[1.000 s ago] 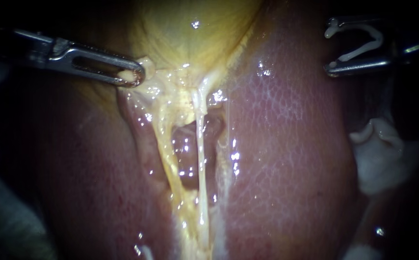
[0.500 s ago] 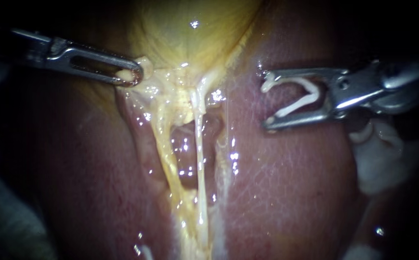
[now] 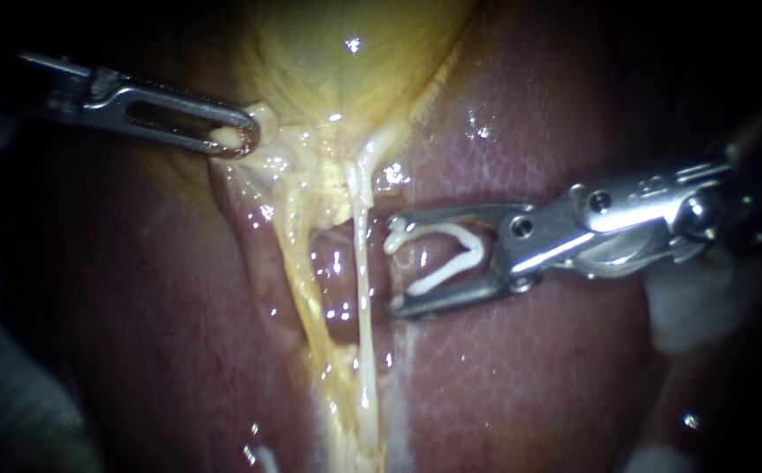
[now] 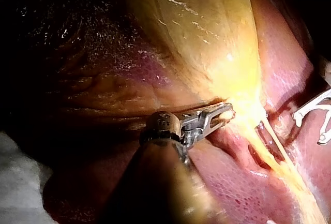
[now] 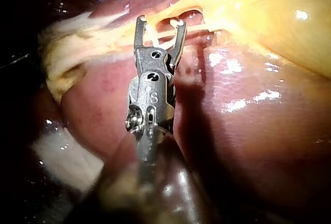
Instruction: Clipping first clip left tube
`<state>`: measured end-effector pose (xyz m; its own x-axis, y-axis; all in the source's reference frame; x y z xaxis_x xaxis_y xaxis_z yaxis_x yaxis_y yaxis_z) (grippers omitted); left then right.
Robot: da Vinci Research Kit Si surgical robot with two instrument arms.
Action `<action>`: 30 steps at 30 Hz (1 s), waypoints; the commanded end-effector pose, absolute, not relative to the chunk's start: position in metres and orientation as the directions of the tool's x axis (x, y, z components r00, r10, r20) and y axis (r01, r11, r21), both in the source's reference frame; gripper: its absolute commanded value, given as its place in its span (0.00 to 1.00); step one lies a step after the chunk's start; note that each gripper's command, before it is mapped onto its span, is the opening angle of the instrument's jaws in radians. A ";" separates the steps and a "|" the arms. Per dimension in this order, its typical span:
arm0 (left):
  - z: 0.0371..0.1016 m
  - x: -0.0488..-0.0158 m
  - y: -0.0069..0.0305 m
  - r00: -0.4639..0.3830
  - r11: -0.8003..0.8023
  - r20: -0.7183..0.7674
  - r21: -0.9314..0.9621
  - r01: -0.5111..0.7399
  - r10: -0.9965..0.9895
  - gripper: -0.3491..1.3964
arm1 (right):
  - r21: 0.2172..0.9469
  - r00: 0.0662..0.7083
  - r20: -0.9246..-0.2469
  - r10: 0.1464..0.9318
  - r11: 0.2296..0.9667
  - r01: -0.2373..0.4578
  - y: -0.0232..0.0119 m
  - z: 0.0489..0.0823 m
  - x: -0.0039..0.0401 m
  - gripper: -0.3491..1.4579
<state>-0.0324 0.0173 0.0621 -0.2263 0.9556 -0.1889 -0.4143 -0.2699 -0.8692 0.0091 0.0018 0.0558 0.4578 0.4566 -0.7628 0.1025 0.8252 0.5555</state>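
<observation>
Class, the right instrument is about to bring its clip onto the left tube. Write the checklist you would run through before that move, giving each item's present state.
1. White V-shaped plastic clip seated between the right instrument's jaws, legs spread: ok.
2. Clip around the yellowish left tube: not ok. Its tips lie beside the thin pale right tube, short of both tubes.
3. Left instrument holding pale tissue below the yellow gallbladder, tubes looking taut: ok.
4. Gap between the two tubes open: ok.
5. Clip tips clear of the reddish-brown liver behind them: cannot tell.
</observation>
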 end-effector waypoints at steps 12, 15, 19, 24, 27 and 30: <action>0.0621 -0.0324 0.0173 -0.226 -0.270 -0.189 -0.869 -0.415 0.956 0.00 | 0.681 0.471 -0.677 0.565 0.723 0.112 -0.0010 0.0602 0.0120 0.46; 0.0621 -0.0324 0.0173 -0.226 -0.270 -0.189 -0.869 -0.415 0.956 0.00 | 0.704 0.474 -0.659 0.584 0.702 0.113 -0.0012 0.0614 0.0122 0.46; 0.0621 -0.0324 0.0173 -0.226 -0.270 -0.189 -0.869 -0.415 0.956 0.00 | 0.720 0.476 -0.642 0.602 0.687 0.102 -0.0015 0.0631 0.0123 0.46; 0.0621 -0.0324 0.0173 -0.226 -0.270 -0.189 -0.869 -0.415 0.956 0.00 | 0.733 0.477 -0.625 0.618 0.675 0.086 -0.0016 0.0649 0.0123 0.47; 0.0621 -0.0325 0.0173 -0.226 -0.270 -0.189 -0.869 -0.415 0.956 0.00 | 0.738 0.478 -0.618 0.624 0.670 0.080 -0.0015 0.0657 0.0123 0.47; 0.0621 -0.0325 0.0173 -0.226 -0.270 -0.189 -0.869 -0.415 0.956 0.00 | 0.740 0.479 -0.615 0.626 0.669 0.075 -0.0015 0.0663 0.0124 0.47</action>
